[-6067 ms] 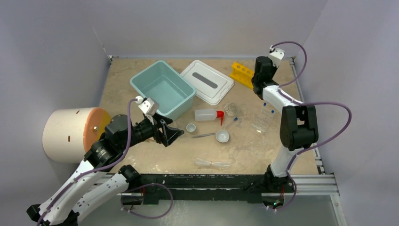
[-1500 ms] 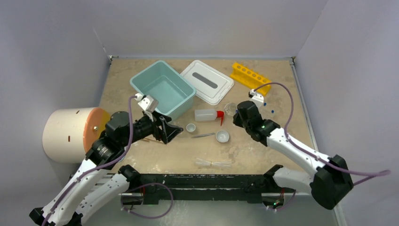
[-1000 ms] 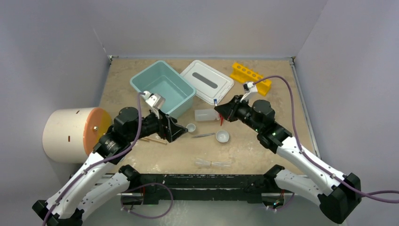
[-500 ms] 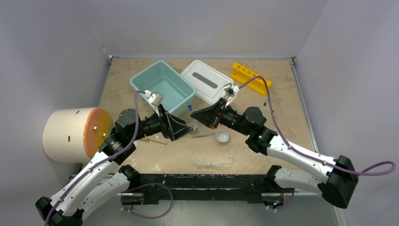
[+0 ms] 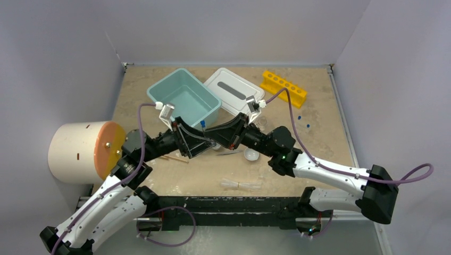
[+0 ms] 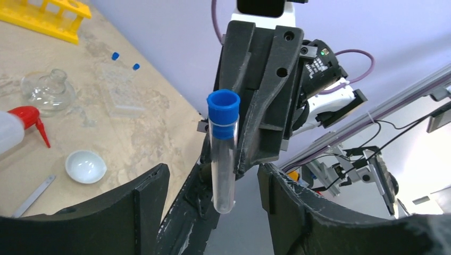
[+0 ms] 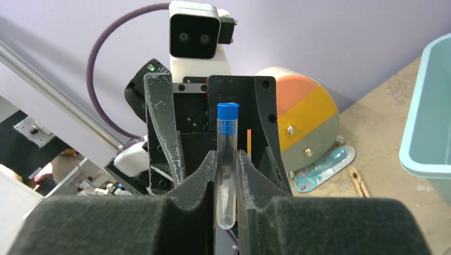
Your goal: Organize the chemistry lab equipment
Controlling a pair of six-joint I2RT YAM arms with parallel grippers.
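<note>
Both arms meet over the middle of the surface (image 5: 319,143), their hands facing each other just in front of the teal tub (image 5: 183,101).

Right hand (image 7: 227,159): closed on a clear tube (image 7: 227,175) with a blue cap (image 7: 227,112). The foam pads (image 7: 199,178) press against both sides of the lower half of the tube. The tube stands upright in the grip, cap end up and clear of the pads.

Left hand (image 6: 213,172): open. Its two fingers (image 6: 143,204) stand on either side of the same tube, with a visible gap on each side and no contact. It holds nothing.

Location of the tube: off the surface, between the two hands, near the front corner of the tub.

Other items on the surface:
- squeeze bottle (image 6: 8,133) with red nozzle (image 6: 33,119), a small white bowl (image 6: 85,166) and metal tweezers (image 6: 33,195) lie near one another below the hands;
- a small glass flask (image 6: 49,90) sits beyond the nozzle;
- a yellow rack (image 5: 283,87) stands at the far edge, beside the white lid (image 5: 234,91);
- a wooden stick (image 5: 175,158) lies under the left arm;
- further clear tubes (image 5: 242,184) lie near the front edge.
</note>
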